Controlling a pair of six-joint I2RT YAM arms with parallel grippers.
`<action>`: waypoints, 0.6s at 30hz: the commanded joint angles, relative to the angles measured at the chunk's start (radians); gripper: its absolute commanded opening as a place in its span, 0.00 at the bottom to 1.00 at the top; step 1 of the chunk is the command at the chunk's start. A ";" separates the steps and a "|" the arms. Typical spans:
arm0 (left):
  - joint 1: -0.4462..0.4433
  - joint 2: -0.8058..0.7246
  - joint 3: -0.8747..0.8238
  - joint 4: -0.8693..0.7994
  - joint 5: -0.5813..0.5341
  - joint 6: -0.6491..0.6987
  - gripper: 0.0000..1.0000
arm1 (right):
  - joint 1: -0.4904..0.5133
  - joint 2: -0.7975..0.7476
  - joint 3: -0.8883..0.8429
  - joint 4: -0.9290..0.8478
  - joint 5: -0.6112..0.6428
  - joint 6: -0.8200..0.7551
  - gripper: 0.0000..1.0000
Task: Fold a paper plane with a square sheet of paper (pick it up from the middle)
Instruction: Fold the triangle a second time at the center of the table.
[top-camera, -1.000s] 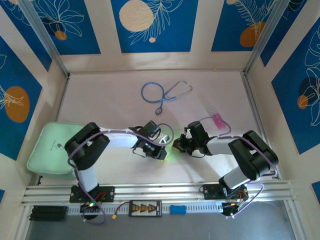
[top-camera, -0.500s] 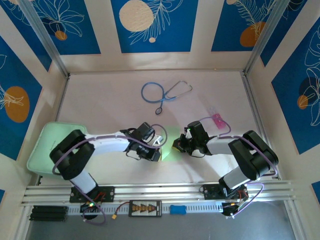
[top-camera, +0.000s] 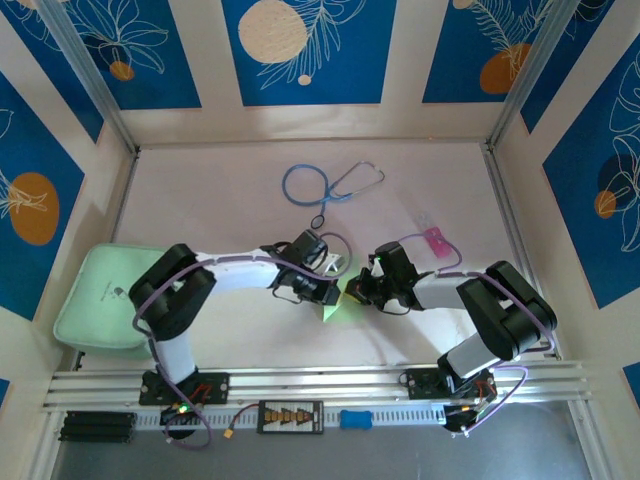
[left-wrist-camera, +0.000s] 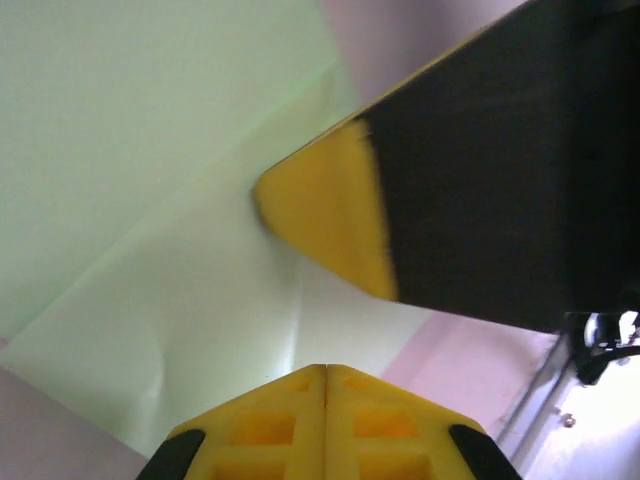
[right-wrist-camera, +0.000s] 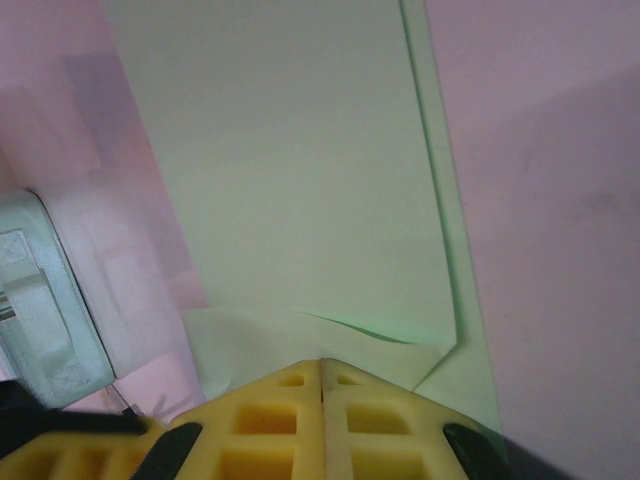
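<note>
Change: the left arm has swung right since half a second ago, bringing the left fingers almost against the right fingers.
Meaning: both tips now bear on the sheet; probably a crease being pressed, no dart yet.
Left fingers: together, tips on the sheet.
Right fingers: together; pinching or only pressing, I can't tell.
Sheet: near middle of the desk, between the arms.
Look: thin, pale green, narrow folded strip along one edge, small ripple at the right tips.

Pale-green sheet, creased, part-folded.
</note>
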 joint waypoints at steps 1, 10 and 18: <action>-0.008 0.042 -0.012 -0.057 -0.037 0.014 0.04 | -0.006 0.016 -0.013 -0.136 0.049 -0.017 0.04; -0.008 0.043 -0.106 -0.035 -0.076 0.020 0.03 | -0.008 -0.082 0.045 -0.130 0.004 -0.053 0.06; -0.007 0.031 -0.102 -0.039 -0.096 0.021 0.02 | 0.073 -0.035 0.037 -0.067 0.008 -0.012 0.06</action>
